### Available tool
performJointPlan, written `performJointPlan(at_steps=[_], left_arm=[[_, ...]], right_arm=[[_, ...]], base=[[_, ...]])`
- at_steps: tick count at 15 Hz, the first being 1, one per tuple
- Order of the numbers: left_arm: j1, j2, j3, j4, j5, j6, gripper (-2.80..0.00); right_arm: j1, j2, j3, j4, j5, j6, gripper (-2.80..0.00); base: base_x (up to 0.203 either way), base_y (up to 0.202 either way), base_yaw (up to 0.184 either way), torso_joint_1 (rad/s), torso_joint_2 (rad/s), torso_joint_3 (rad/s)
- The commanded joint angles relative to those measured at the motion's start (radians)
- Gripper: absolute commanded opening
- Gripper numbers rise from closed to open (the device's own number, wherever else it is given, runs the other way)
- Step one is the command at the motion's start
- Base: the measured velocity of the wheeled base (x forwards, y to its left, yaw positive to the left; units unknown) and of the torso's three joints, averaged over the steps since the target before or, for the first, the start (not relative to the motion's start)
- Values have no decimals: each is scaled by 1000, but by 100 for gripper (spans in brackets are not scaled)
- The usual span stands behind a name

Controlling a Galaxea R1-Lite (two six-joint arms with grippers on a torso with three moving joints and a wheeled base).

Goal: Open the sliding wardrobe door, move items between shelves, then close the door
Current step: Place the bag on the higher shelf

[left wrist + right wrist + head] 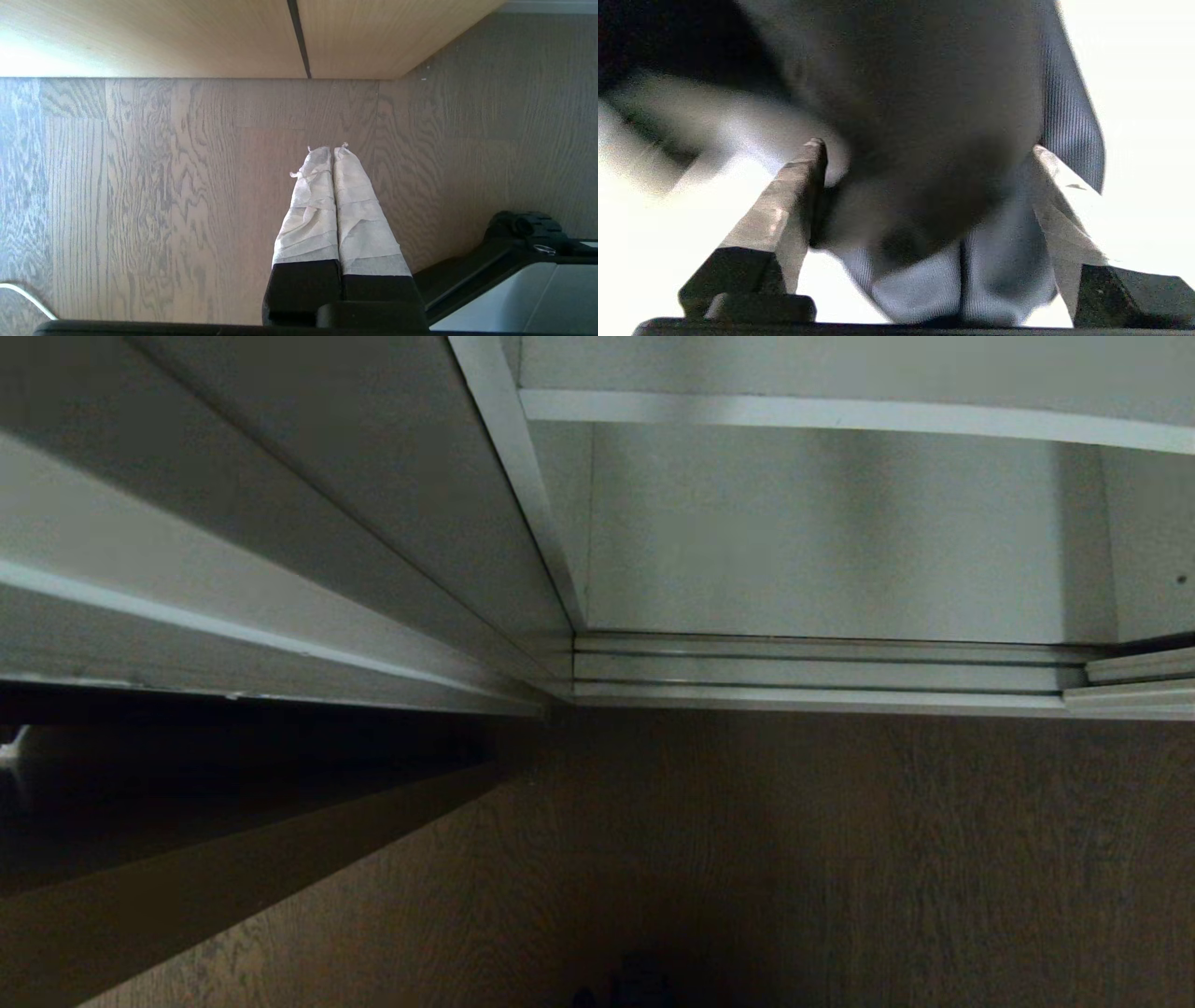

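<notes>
Two of my fingers on the right gripper (927,154) are standing spread wide, one on each side of the dark fabric item (924,116), which is bulging between them and filling most of the right wrist view. Whether the pads are touching the cloth I cannot tell, though they look set apart from it rather than pinching. I am judging this to be the letting-go part of the move, so doing it well means drawing straight back along the line of my fingers, so that neither tip is snagging a fold of the ribbed grey cloth nearest my palm and dragging the bundle off its resting place.

From my head I am looking into the open wardrobe: a white shelf (840,413) is crossing the top, the floor track (822,670) is lying beneath, and a fixed white side panel is slanting away on my left. Neither arm is showing there.

My left gripper (332,151) is hanging parked over the wood-grain floor (140,186), its wrapped fingers pressed together on nothing, near a light wooden door (187,37) with a dark groove.
</notes>
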Motion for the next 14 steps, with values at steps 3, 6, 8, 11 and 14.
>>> performJointPlan(at_steps=[3,6,8,11,14], left_arm=[[1,1,0,-1,-1,0,-280],[1,1,0,-1,1,0,-280],[1,0,0,-1,-1,0,-280],[1,0,0,-1,0,0,-280],[1,1,0,-1,1,0,-280]], right_arm=[[5,-141,125,150,66,13,0],[4,-179,123,241,93,32,0],[4,-201,128,250,92,41,0],[3,-238,150,250,85,39,0],[4,-289,206,250,84,38,0]], base=[[0,0,0,0,0,0],[0,0,0,0,0,0],[0,0,0,0,0,0],[0,0,0,0,0,0],[0,0,0,0,0,0]])
